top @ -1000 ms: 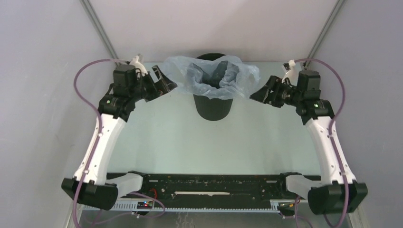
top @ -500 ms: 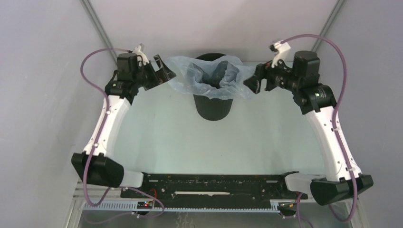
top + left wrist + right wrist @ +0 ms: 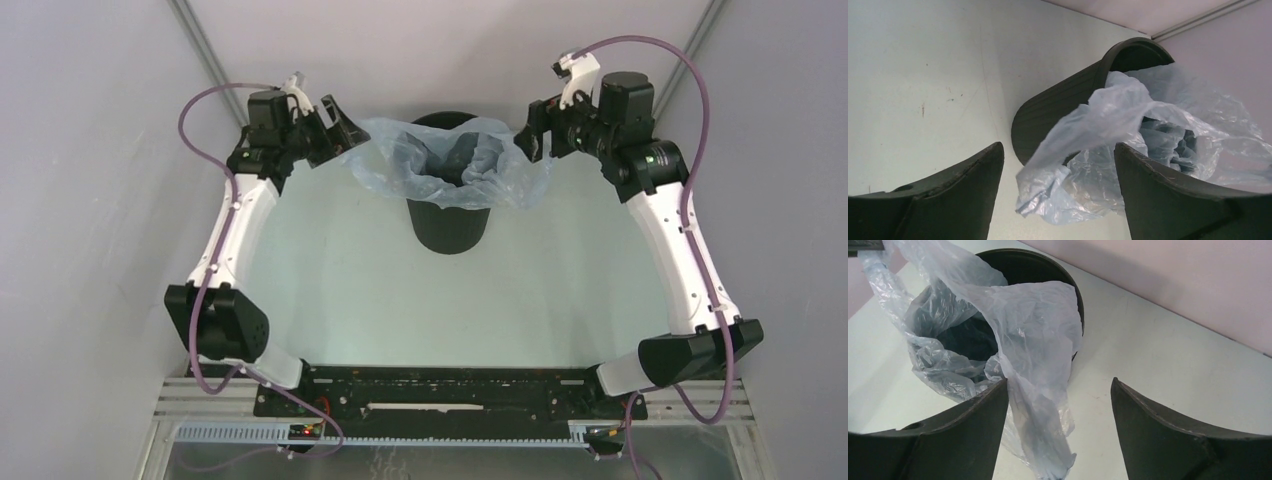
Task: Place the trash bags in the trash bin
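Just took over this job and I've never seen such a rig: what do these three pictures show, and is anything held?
Two robot arms are bolted at the near edge of the table, each ending in a two-finger gripper. The wide picture looks down from above and behind them: left gripper on the left, right gripper on the right. The other two come from a camera on each wrist; the dark wedges at the bottom are that gripper's own fingers. On the table stands a black trash bin, with a pale blue plastic bag draped into its mouth and hanging over the rim. Both grippers are open, one each side of the bag, holding nothing.
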Action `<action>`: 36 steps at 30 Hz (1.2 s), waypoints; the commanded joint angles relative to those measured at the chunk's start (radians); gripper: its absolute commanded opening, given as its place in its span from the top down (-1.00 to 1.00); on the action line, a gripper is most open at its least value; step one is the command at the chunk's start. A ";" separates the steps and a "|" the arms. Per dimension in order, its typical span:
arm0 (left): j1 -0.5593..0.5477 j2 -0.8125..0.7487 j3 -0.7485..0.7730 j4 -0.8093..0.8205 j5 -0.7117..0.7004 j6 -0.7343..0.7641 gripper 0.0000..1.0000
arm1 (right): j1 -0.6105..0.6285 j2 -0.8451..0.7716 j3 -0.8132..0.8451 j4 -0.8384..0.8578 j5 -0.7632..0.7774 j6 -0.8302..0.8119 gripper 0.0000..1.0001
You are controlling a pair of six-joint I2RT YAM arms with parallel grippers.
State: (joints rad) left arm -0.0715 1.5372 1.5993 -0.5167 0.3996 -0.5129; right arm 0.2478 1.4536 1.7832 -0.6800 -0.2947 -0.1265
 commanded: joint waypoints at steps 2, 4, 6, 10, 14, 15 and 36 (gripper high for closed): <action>0.018 0.021 0.029 0.092 0.032 -0.114 -0.56 | -0.017 0.023 0.027 0.020 -0.110 0.023 -0.58; 0.021 0.020 0.015 0.118 0.023 -0.145 -0.51 | -0.016 0.031 0.022 0.031 -0.111 0.036 -0.58; 0.023 0.030 0.018 0.130 0.025 -0.161 -0.48 | -0.019 0.041 0.026 0.029 -0.136 0.034 -0.68; 0.024 0.062 0.041 0.135 0.055 -0.175 -0.55 | -0.015 0.045 0.016 0.022 -0.207 -0.016 -0.82; 0.025 0.072 0.040 0.144 0.061 -0.186 -0.49 | 0.008 0.063 0.012 0.034 -0.083 -0.017 -0.82; 0.024 0.075 0.039 0.147 0.061 -0.189 -0.43 | 0.010 0.069 0.012 0.048 -0.049 -0.007 -0.76; 0.038 0.152 0.001 0.263 0.065 -0.297 0.79 | -0.142 0.364 0.174 0.138 -0.256 0.477 1.00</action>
State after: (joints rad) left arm -0.0490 1.6760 1.5993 -0.3187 0.4534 -0.7780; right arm 0.1146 1.7504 1.8736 -0.5400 -0.4843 0.2256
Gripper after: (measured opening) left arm 0.137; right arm 0.008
